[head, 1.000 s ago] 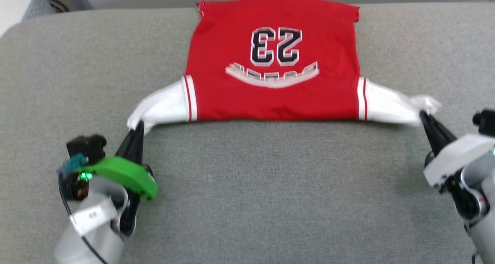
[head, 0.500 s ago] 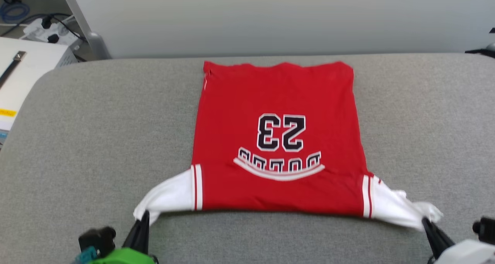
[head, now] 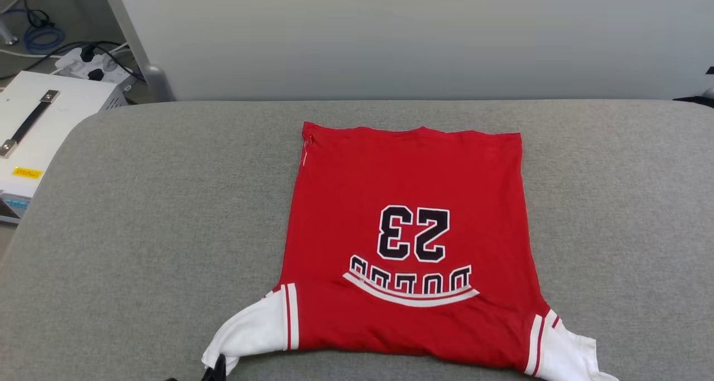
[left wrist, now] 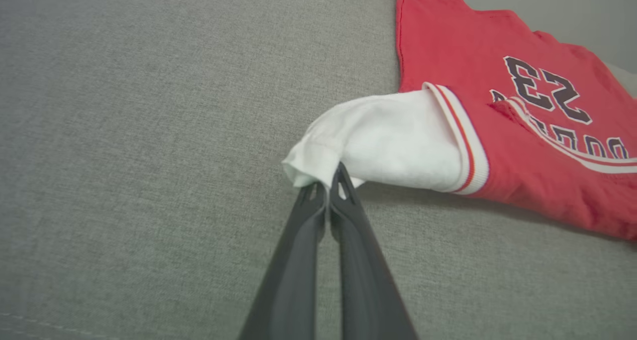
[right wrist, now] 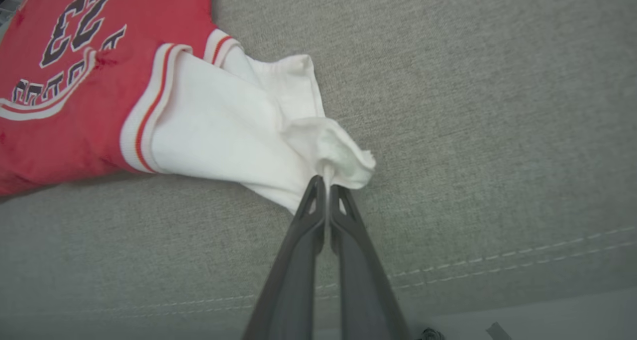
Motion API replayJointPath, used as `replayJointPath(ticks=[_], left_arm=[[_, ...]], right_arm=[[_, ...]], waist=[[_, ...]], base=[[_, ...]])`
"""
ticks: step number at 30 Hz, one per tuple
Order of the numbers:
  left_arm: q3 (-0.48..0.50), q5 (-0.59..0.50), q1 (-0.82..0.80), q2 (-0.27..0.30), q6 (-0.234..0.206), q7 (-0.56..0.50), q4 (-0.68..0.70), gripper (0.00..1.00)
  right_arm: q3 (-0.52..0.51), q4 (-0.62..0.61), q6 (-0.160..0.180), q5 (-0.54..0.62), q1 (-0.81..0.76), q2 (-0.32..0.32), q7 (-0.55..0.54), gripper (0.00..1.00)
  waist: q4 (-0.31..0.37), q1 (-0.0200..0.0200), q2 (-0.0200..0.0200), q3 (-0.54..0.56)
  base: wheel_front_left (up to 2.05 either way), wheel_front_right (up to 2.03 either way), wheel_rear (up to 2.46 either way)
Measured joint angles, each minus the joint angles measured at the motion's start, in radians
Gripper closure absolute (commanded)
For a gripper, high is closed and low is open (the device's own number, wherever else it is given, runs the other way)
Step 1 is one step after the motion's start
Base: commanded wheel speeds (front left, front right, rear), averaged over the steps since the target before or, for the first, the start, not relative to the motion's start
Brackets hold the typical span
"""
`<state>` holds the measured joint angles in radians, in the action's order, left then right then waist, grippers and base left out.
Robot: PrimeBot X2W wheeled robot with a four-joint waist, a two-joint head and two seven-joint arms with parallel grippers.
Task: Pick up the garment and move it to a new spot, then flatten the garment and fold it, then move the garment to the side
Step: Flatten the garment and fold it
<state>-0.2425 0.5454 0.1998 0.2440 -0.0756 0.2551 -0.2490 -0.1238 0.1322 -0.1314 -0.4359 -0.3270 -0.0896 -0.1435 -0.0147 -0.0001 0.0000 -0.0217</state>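
The garment [head: 407, 202], a red jersey with "23" upside down to me, lies spread on the grey padded table [head: 139, 213], hem at the far side and white sleeves near me. My left gripper [left wrist: 326, 183] is shut on the tip of the left white sleeve [left wrist: 388, 141]; just its dark tip [head: 215, 370] peeks in at the bottom of the head view. My right gripper [right wrist: 326, 185] is shut on the bunched end of the right white sleeve [right wrist: 239, 126]. The near shoulder edge is stretched between both sleeves.
A white case with a dark handle [head: 39, 119] stands off the table's far left corner, with cables and a power strip [head: 89, 63] behind it. A pale wall panel [head: 390, 35] runs behind the table. A stitched seam [right wrist: 497, 260] marks the table's near edge.
The head camera has tilted up, so the table's far edge and wall came into view and the arms dropped out of the picture. Both grippers stay shut on the sleeves.
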Motion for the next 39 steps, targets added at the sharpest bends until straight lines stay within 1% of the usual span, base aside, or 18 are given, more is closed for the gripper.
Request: replayJointPath(ticks=[1, 2, 3, 6, 10, 14, 19, 23, 30, 32, 35, 39], left_arm=[[-0.005, -0.007, 0.0, -0.004, -0.001, 0.0, 0.004, 1.0], [-0.007, -0.011, -0.001, -0.007, -0.001, 0.0, 0.007, 1.0], [-0.009, -0.014, -0.002, -0.012, -0.001, 0.001, 0.011, 1.0], [-0.014, -0.031, -0.01, -0.021, -0.001, 0.001, 0.028, 1.0], [-0.022, -0.058, -0.037, -0.032, 0.004, 0.001, 0.047, 1.0], [-0.04, -0.085, -0.083, -0.052, 0.018, 0.001, 0.072, 1.0], [-0.046, -0.122, -0.15, -0.085, 0.029, 0.001, 0.106, 1.0], [-0.051, -0.147, -0.196, -0.109, 0.049, 0.001, 0.132, 1.0], [-0.065, -0.179, -0.269, -0.146, 0.086, 0.001, 0.165, 1.0], [-0.068, -0.188, -0.284, -0.155, 0.097, 0.001, 0.173, 1.0], [-0.069, -0.197, -0.295, -0.164, 0.107, 0.001, 0.193, 1.0], [-0.075, -0.202, -0.306, -0.177, 0.117, 0.001, 0.211, 1.0]], right_arm=[[0.001, 0.007, 0.0, 0.0, 0.001, 0.002, 0.003, 0.78], [0.001, 0.009, 0.0, -0.003, 0.002, 0.003, 0.008, 0.53], [0.003, 0.01, 0.0, -0.005, 0.004, 0.004, 0.015, 0.0], [0.009, 0.005, 0.0, -0.008, 0.028, -0.007, 0.047, 0.0], [-0.024, -0.005, 0.0, 0.006, 0.125, -0.038, 0.096, 0.0], [-0.062, 0.016, 0.0, 0.037, 0.262, -0.071, 0.095, 0.0], [-0.085, 0.12, 0.0, 0.047, 0.483, -0.129, 0.046, 0.0], [-0.084, 0.239, 0.0, 0.045, 0.654, -0.179, -0.046, 0.0], [-0.07, 0.445, 0.0, 0.052, 0.939, -0.277, -0.302, 0.0], [-0.058, 0.484, 0.0, 0.062, 1.013, -0.303, -0.374, 0.0], [-0.035, 0.528, 0.0, 0.082, 1.109, -0.325, -0.46, 0.0], [-0.015, 0.569, 0.0, 0.099, 1.213, -0.336, -0.515, 0.0]], waist=[[-0.003, 0.0, 0.0, -0.001], [-0.006, 0.0, 0.0, -0.002], [-0.01, 0.0, 0.0, -0.004], [-0.022, 0.0, 0.0, -0.013], [-0.043, 0.0, 0.0, -0.027], [-0.067, 0.0, 0.0, -0.052], [-0.1, 0.0001, 0.0, -0.1], [-0.13, 0.0001, 0.0, -0.145], [-0.185, 0.0002, 0.0, -0.237], [-0.202, 0.0002, 0.0, -0.265], [-0.225, 0.0003, 0.0, -0.304], [-0.252, 0.0003, 0.0, -0.356]], base=[[0.0, 0.0, 0.0], [0.0, 0.0, 0.0], [0.0, 0.0, 0.0], [0.0, 0.0, 0.0], [0.0, 0.0, 0.0], [0.0, 0.0, 0.0], [0.0, 0.0, 0.0], [0.0, 0.0, 0.0], [0.0, 0.0, 0.0], [0.0, 0.0, 0.0], [0.0, 0.0, 0.0], [0.0, 0.0, 0.0]])
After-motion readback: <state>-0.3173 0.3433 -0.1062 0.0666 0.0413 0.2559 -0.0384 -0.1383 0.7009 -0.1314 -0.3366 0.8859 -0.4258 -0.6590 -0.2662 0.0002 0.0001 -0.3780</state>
